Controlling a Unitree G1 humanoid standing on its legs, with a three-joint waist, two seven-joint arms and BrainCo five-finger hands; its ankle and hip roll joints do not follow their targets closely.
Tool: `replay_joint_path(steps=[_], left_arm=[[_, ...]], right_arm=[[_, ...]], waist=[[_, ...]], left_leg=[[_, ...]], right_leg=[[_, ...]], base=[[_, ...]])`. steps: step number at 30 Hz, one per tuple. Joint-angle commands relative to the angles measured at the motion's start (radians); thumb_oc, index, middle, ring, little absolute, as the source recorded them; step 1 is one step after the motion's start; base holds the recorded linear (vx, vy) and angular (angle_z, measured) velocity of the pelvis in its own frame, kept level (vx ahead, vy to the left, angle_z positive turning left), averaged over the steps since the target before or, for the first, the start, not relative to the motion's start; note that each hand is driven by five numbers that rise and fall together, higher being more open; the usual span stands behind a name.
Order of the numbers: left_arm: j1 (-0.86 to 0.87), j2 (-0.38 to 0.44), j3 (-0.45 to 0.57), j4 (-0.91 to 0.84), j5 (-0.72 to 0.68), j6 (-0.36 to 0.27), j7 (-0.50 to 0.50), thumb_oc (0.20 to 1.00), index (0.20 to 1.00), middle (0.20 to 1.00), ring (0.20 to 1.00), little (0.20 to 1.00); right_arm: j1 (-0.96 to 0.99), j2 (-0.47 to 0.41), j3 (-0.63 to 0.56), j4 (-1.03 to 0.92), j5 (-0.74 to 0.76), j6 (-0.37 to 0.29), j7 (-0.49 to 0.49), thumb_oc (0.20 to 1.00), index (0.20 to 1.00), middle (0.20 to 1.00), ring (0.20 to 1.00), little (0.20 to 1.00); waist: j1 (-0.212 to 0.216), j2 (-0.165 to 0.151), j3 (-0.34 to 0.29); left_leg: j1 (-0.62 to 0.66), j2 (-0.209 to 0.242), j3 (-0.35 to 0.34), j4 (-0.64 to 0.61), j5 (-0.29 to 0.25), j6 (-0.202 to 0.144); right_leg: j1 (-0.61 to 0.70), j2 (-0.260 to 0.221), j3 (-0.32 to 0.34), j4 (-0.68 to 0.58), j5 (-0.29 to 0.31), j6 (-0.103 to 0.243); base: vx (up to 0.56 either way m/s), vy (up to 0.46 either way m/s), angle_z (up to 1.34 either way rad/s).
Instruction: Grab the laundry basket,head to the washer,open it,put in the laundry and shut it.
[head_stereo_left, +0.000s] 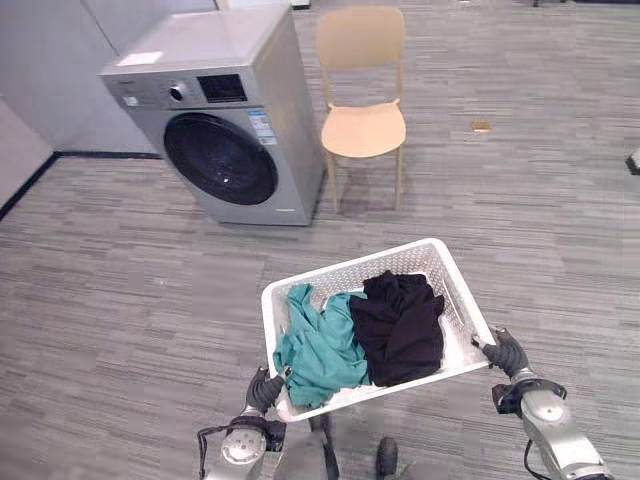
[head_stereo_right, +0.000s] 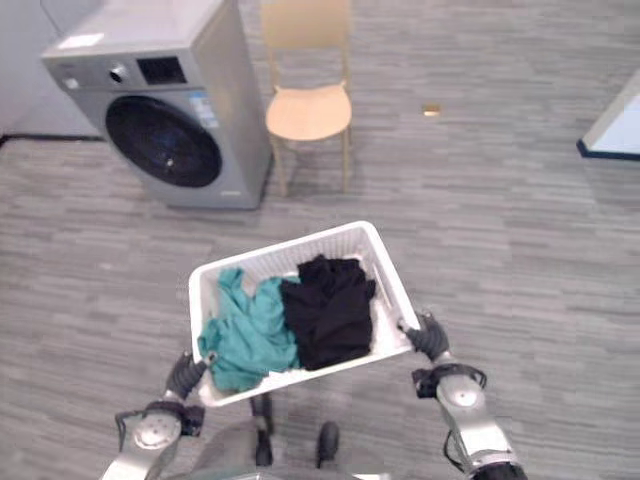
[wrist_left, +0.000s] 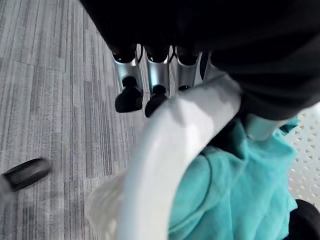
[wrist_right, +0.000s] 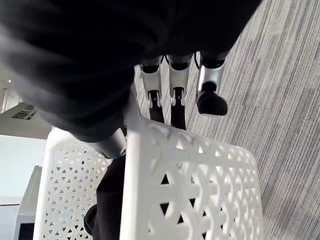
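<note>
I carry a white lattice laundry basket (head_stereo_left: 452, 282) above the floor, between both hands. A teal garment (head_stereo_left: 320, 345) lies in its left half and a black garment (head_stereo_left: 400, 325) in its right half. My left hand (head_stereo_left: 265, 389) is curled round the basket's left rim (wrist_left: 165, 150). At the opposite side my right hand (head_stereo_left: 505, 352) is curled round the right rim (wrist_right: 137, 150). The grey front-loading washer (head_stereo_left: 215, 110) stands ahead at the far left, its round dark door (head_stereo_left: 220, 158) closed.
A light wooden chair (head_stereo_left: 362, 100) stands right beside the washer. A small brown object (head_stereo_left: 481, 126) lies on the floor far right. A wall runs along the left (head_stereo_left: 25, 150). A white and dark-edged thing (head_stereo_right: 612, 125) sits at the right edge. Grey plank floor stretches between me and the washer.
</note>
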Motion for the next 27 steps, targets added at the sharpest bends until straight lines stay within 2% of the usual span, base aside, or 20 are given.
replay_joint_path(steps=[1, 5, 6, 7, 8, 10, 13, 14, 15, 17, 19, 20, 21, 22, 25, 26, 27], left_arm=[[-0.059, 0.019, 0.059, -0.120, -0.073, -0.088, -0.008, 0.200, 0.200, 0.200, 0.200, 0.200], [-0.054, 0.029, 0.058, -0.135, -0.067, -0.088, -0.012, 0.200, 0.200, 0.200, 0.200, 0.200], [-0.051, 0.032, 0.059, -0.142, -0.069, -0.091, -0.010, 0.200, 0.200, 0.200, 0.200, 0.200], [-0.046, 0.045, 0.058, -0.152, -0.068, -0.088, -0.015, 0.200, 0.200, 0.200, 0.200, 0.200], [-0.046, 0.046, 0.058, -0.152, -0.069, -0.088, -0.015, 0.200, 0.200, 0.200, 0.200, 0.200], [-0.073, 0.067, 0.036, -0.138, -0.066, -0.085, -0.008, 0.200, 0.200, 0.200, 0.200, 0.200], [-0.098, 0.098, 0.037, -0.133, -0.056, -0.090, 0.008, 0.200, 0.200, 0.200, 0.200, 0.200], [-0.103, 0.103, 0.038, -0.134, -0.061, -0.091, 0.013, 0.200, 0.200, 0.200, 0.200, 0.200], [-0.108, 0.105, 0.035, -0.133, -0.067, -0.095, 0.016, 0.200, 0.200, 0.200, 0.200, 0.200], [-0.110, 0.106, 0.038, -0.132, -0.078, -0.098, 0.018, 0.200, 0.200, 0.200, 0.200, 0.200], [-0.103, 0.106, 0.049, -0.129, -0.082, -0.095, 0.013, 0.200, 0.200, 0.200, 0.200, 0.200], [-0.101, 0.104, 0.053, -0.125, -0.078, -0.092, 0.009, 0.200, 0.200, 0.200, 0.200, 0.200], [-0.097, 0.098, 0.060, -0.118, -0.072, -0.090, 0.002, 0.200, 0.200, 0.200, 0.200, 0.200], [-0.096, 0.091, 0.066, -0.114, -0.067, -0.090, -0.002, 0.200, 0.200, 0.200, 0.200, 0.200], [-0.094, 0.080, 0.080, -0.098, -0.050, -0.094, -0.009, 0.200, 0.200, 0.200, 0.200, 0.200], [-0.094, 0.076, 0.085, -0.094, -0.052, -0.098, -0.009, 0.200, 0.200, 0.200, 0.200, 0.200], [-0.094, 0.076, 0.085, -0.094, -0.052, -0.098, -0.009, 0.200, 0.200, 0.200, 0.200, 0.200]], right_arm=[[0.014, -0.013, -0.032, -0.111, 0.041, -0.079, 0.018, 0.200, 0.200, 0.200, 0.200, 0.200], [0.023, -0.007, -0.042, -0.123, 0.046, -0.083, 0.015, 0.200, 0.200, 0.200, 0.200, 0.200], [0.022, -0.006, -0.041, -0.126, 0.048, -0.086, 0.014, 0.200, 0.200, 0.200, 0.200, 0.200], [0.027, 0.003, -0.038, -0.139, 0.046, -0.088, 0.027, 0.200, 0.200, 0.200, 0.200, 0.200], [0.028, 0.003, -0.039, -0.139, 0.046, -0.087, 0.027, 0.200, 0.200, 0.200, 0.200, 0.200], [0.017, 0.023, -0.029, -0.135, 0.040, -0.091, 0.023, 0.200, 0.200, 0.200, 0.200, 0.200], [-0.009, 0.027, -0.009, -0.133, 0.022, -0.101, 0.024, 0.200, 0.200, 0.200, 0.200, 0.200], [-0.019, 0.029, 0.002, -0.133, 0.014, -0.097, 0.025, 0.200, 0.200, 0.200, 0.200, 0.200], [-0.027, 0.028, 0.011, -0.130, 0.007, -0.094, 0.028, 0.200, 0.200, 0.200, 0.200, 0.200], [-0.041, 0.029, 0.020, -0.125, 0.009, -0.089, 0.033, 0.200, 0.200, 0.200, 0.200, 0.200], [-0.048, 0.028, 0.018, -0.118, 0.014, -0.085, 0.032, 0.200, 0.200, 0.200, 0.200, 0.200], [-0.051, 0.030, 0.017, -0.112, 0.017, -0.083, 0.031, 0.200, 0.200, 0.200, 0.200, 0.200], [-0.050, 0.029, 0.010, -0.109, 0.015, -0.078, 0.032, 0.200, 0.200, 0.200, 0.200, 0.200], [-0.049, 0.029, 0.005, -0.108, 0.012, -0.076, 0.033, 0.200, 0.200, 0.200, 0.200, 0.200], [-0.045, 0.032, -0.001, -0.104, 0.010, -0.075, 0.041, 0.200, 0.200, 0.200, 0.200, 0.200], [-0.046, 0.032, 0.000, -0.103, 0.009, -0.076, 0.045, 0.200, 0.200, 0.200, 0.200, 0.200], [-0.046, 0.032, 0.000, -0.103, 0.009, -0.077, 0.045, 0.200, 0.200, 0.200, 0.200, 0.200]], waist=[[0.022, 0.002, -0.011], [0.031, -0.007, -0.016], [0.040, -0.010, -0.019], [0.051, -0.002, -0.038], [0.051, -0.002, -0.040], [0.049, -0.047, -0.056], [0.042, -0.065, -0.052], [0.037, -0.060, -0.045], [0.031, -0.055, -0.040], [0.010, -0.033, -0.021], [-0.003, -0.027, -0.005], [-0.010, -0.026, 0.002], [-0.023, -0.027, 0.012], [-0.032, -0.037, 0.019], [-0.045, -0.042, 0.031], [-0.045, -0.042, 0.031], [-0.045, -0.041, 0.032]], left_leg=[[0.022, 0.034, 0.020, 0.006, 0.063, -0.023], [-0.013, 0.053, 0.043, 0.003, 0.071, -0.028], [-0.021, 0.059, 0.041, 0.015, 0.090, -0.029], [-0.023, 0.072, 0.035, 0.048, 0.121, -0.013], [-0.026, 0.072, 0.034, 0.051, 0.120, -0.014], [-0.047, 0.020, 0.030, 0.169, 0.072, 0.022], [-0.016, -0.023, 0.058, 0.195, -0.013, 0.077], [0.009, -0.029, 0.066, 0.191, -0.033, 0.088], [0.044, -0.039, 0.072, 0.178, -0.048, 0.095], [0.122, -0.056, 0.070, 0.146, -0.078, 0.100], [0.172, -0.061, 0.077, 0.131, -0.106, 0.096], [0.197, -0.065, 0.079, 0.126, -0.121, 0.093], [0.246, -0.074, 0.065, 0.123, -0.169, 0.081], [0.254, -0.085, 0.072, 0.125, -0.167, 0.084], [0.296, -0.099, 0.054, 0.136, -0.211, 0.079], [0.326, -0.104, 0.046, 0.139, -0.236, 0.077], [0.326, -0.104, 0.046, 0.139, -0.236, 0.077]], right_leg=[[0.026, -0.134, -0.036, 0.063, -0.128, 0.141], [0.100, -0.134, -0.001, 0.110, -0.202, 0.140], [0.124, -0.138, 0.011, 0.123, -0.220, 0.142], [0.150, -0.141, 0.029, 0.148, -0.248, 0.152], [0.148, -0.141, 0.028, 0.150, -0.249, 0.152], [0.112, -0.209, 0.056, 0.298, -0.174, 0.192], [-0.019, -0.273, 0.088, 0.523, -0.011, 0.227], [-0.071, -0.292, 0.078, 0.571, 0.026, 0.222], [-0.122, -0.298, 0.069, 0.577, 0.028, 0.209], [-0.220, -0.270, 0.037, 0.535, -0.026, 0.191], [-0.243, -0.276, -0.023, 0.431, -0.056, 0.186], [-0.257, -0.280, -0.058, 0.366, -0.048, 0.186], [-0.286, -0.265, -0.073, 0.251, -0.027, 0.209], [-0.313, -0.262, -0.076, 0.190, 0.012, 0.208], [-0.352, -0.260, -0.062, 0.095, 0.063, 0.234], [-0.367, -0.269, -0.085, 0.084, 0.079, 0.241], [-0.366, -0.269, -0.086, 0.084, 0.079, 0.241]], base=[[0.61, 0.084, -0.36], [0.54, 0.117, -0.15], [0.81, 0.247, -0.34], [0.59, 0.201, -0.58], [0.72, 0.274, -0.63], [0.52, 0.231, -0.01], [0.33, 0.229, 0.10], [0.31, 0.212, -0.02], [0.34, 0.199, -0.06], [0.38, 0.164, -0.01], [0.34, 0.051, -0.05], [0.54, -0.002, 0.14], [0.50, -0.039, 0.56], [0.49, -0.052, 0.57], [0.37, -0.092, 0.02], [0.36, -0.108, 0.03], [0.36, -0.113, 0.04]])
